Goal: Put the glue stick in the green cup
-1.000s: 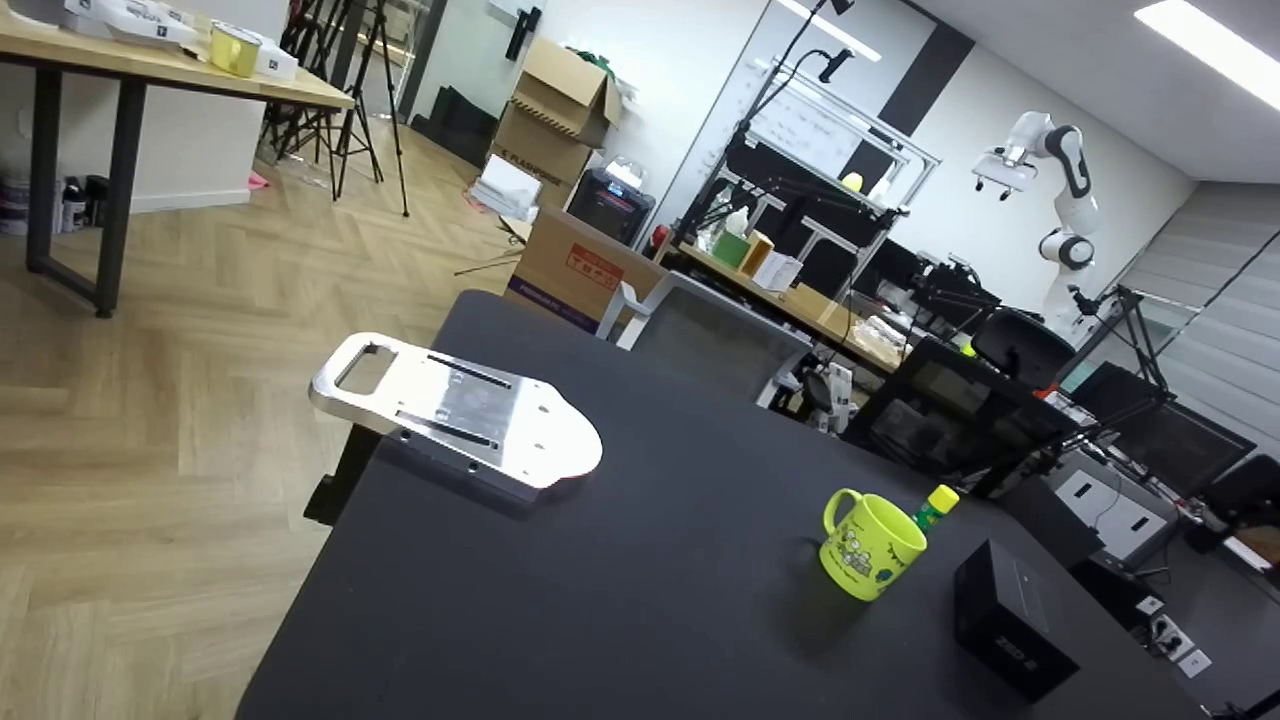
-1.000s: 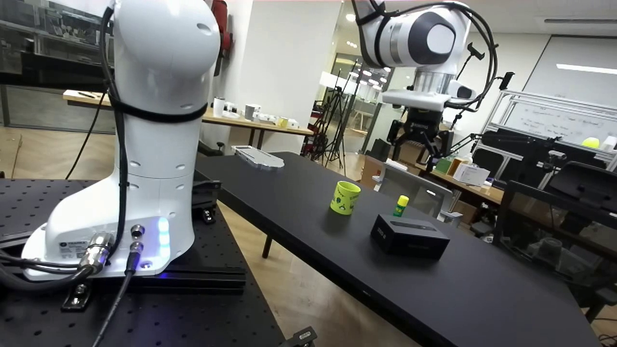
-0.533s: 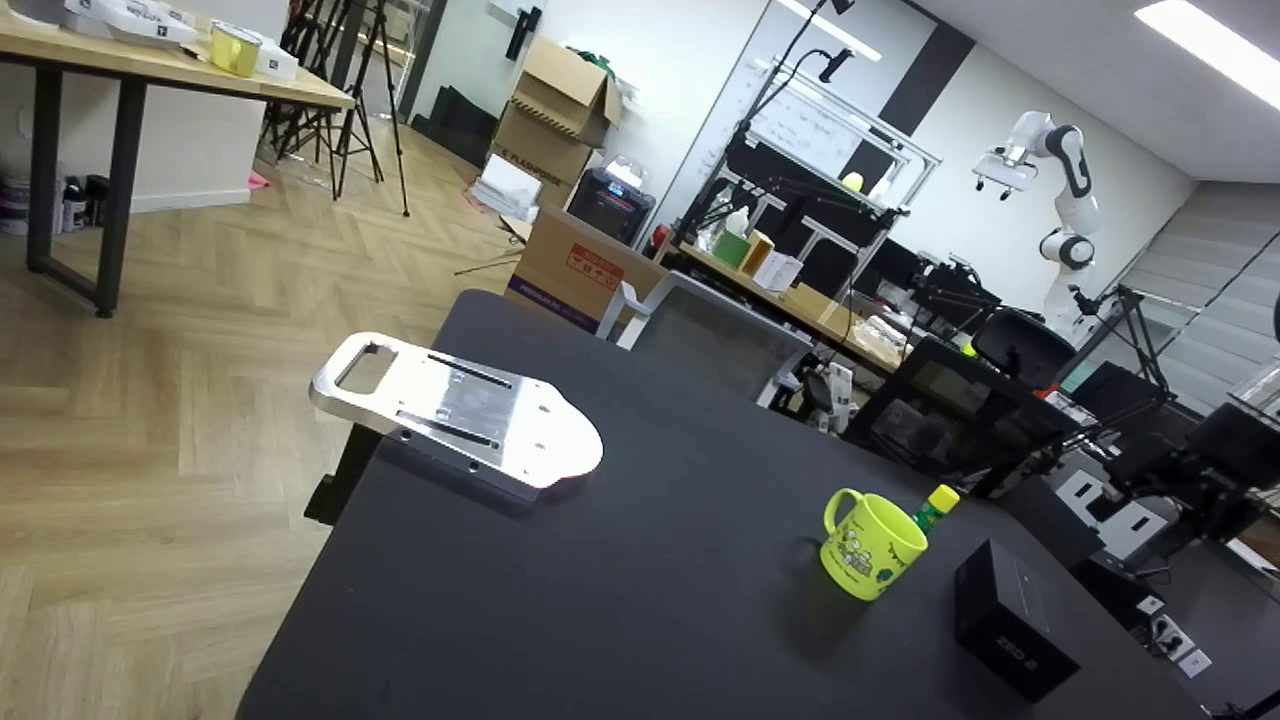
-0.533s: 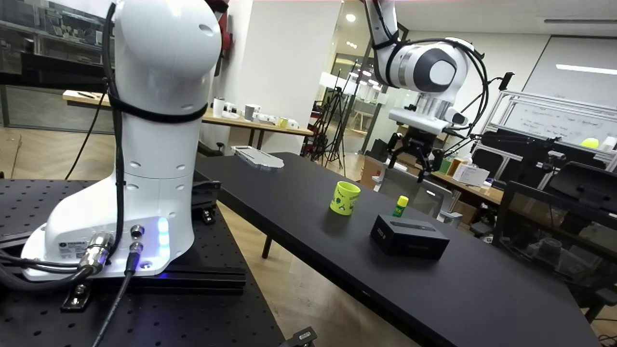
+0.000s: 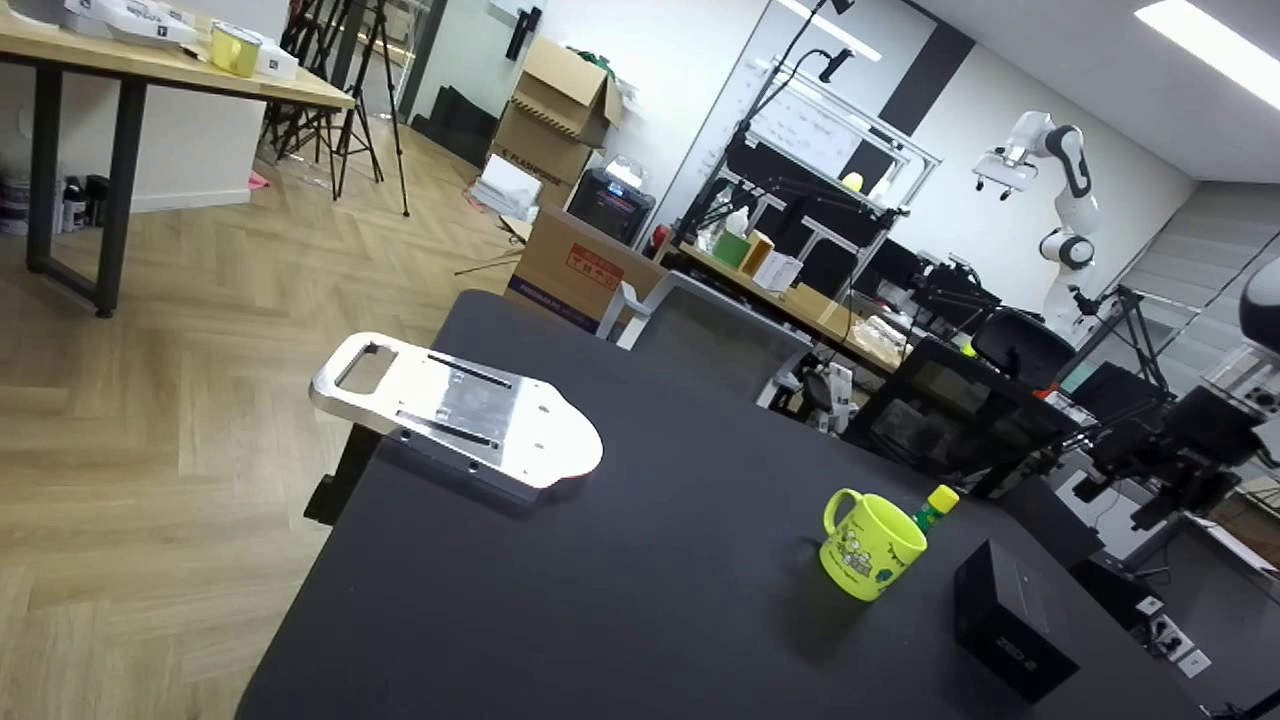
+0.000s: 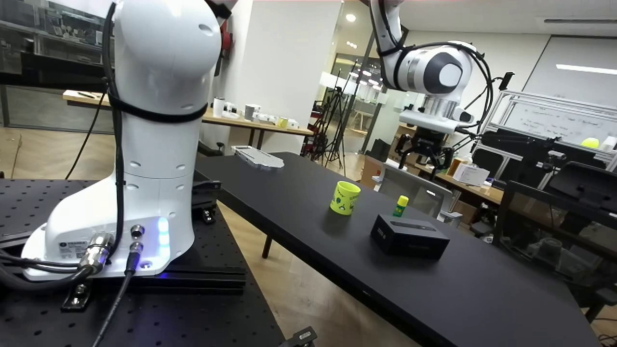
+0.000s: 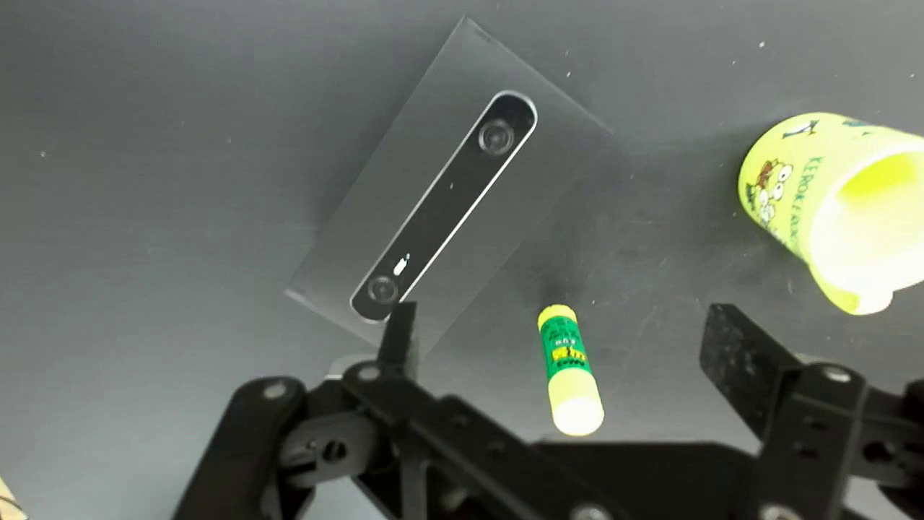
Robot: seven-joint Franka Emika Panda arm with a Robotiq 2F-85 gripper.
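The glue stick, green with a yellow cap, stands upright on the black table in both exterior views [image 5: 935,508] [image 6: 400,206]. It also shows in the wrist view [image 7: 568,354], between the two open fingers in the picture. The green cup, a lime mug with a side handle, stands upright near it in both exterior views [image 5: 870,550] [image 6: 344,197]. It shows at the right edge of the wrist view [image 7: 783,184], partly cut off. My gripper [image 6: 417,169] is open and empty, in the air above the glue stick. It also shows in the wrist view [image 7: 563,321].
A black box [image 6: 409,237] lies close beside the glue stick; it also shows in the wrist view [image 7: 440,217]. A white flat slicer-like tool [image 5: 470,410] lies at the far table end. A grey chair [image 5: 710,335] stands behind the table edge.
My gripper has come down from higher up, then shifted slightly to the right in an exterior view. It has entered at the right edge of an exterior view. Cup, glue stick and box have not moved.
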